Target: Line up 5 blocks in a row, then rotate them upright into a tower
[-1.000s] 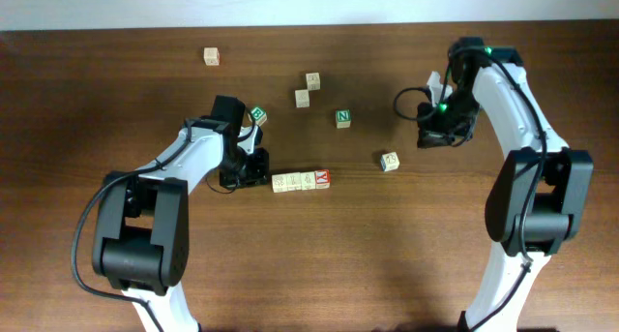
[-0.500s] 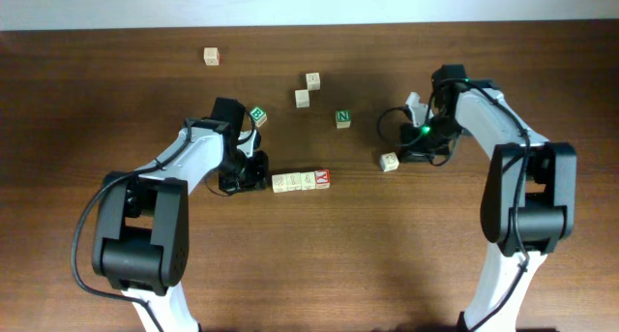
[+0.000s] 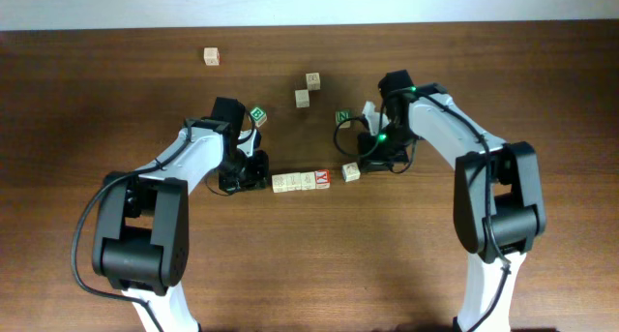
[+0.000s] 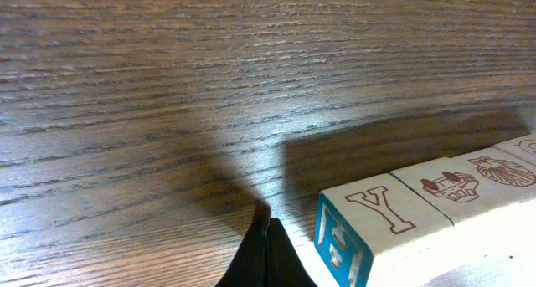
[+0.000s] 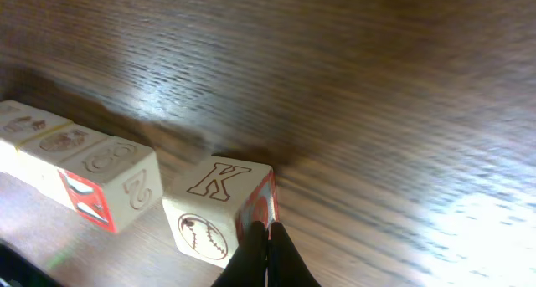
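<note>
Four pale blocks lie in a row (image 3: 301, 181) at the table's middle; its right end shows a red face (image 3: 323, 177). My left gripper (image 3: 263, 180) is shut and empty, its tips (image 4: 266, 239) on the table just left of the row's end block (image 4: 377, 216), which has a blue side and a Y on top. My right gripper (image 3: 362, 165) is shut, with its tips (image 5: 268, 237) against the red side of a K block (image 5: 219, 205). That K block (image 3: 350, 171) sits slightly askew, a small gap from the row (image 5: 109, 182).
Two tan cubes (image 3: 312, 80) (image 3: 303, 98) sit behind the row and another (image 3: 211, 56) at the far left. A green B cube (image 3: 257, 114) lies by my left arm. A green N cube (image 3: 342, 116) lies just behind my right gripper.
My right arm swept left with its shut fingers behind the K block, sliding it across the table to just beside the row's right end. The left arm and the row stayed still.
</note>
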Robot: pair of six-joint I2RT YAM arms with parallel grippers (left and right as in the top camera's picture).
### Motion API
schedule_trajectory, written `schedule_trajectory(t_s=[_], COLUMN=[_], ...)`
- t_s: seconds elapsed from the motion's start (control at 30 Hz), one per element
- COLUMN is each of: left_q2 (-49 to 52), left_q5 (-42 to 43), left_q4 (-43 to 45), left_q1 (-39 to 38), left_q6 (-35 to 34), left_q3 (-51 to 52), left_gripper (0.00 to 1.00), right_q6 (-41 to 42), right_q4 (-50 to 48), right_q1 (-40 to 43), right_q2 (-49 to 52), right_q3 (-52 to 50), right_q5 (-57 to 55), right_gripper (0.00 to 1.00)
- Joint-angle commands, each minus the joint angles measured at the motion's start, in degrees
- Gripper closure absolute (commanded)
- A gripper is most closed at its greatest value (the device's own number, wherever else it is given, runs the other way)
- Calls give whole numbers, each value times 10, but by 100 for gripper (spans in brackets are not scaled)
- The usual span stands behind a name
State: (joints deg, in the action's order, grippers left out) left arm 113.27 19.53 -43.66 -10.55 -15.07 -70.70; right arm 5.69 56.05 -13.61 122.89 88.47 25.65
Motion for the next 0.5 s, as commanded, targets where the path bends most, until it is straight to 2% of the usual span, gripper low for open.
schedule_trajectory(t_s=[0.0,0.13,0.47], left_q2=[2,2,2], left_q5=[7,7,6], left_q4=[3,4,9], left_q1=[2,2,2], left_q6=[-7,-7,-7], left_q3=[3,3,3], left_gripper=[100,100,100], right_q6=[73,116,109], right_q4=[-7,-25,-25], right_q1=[-29,-47,-59], right_q2=[4,4,4], right_q3=[-6,-6,-6], right_q5=[7,6,1], right_gripper=[95,96,96])
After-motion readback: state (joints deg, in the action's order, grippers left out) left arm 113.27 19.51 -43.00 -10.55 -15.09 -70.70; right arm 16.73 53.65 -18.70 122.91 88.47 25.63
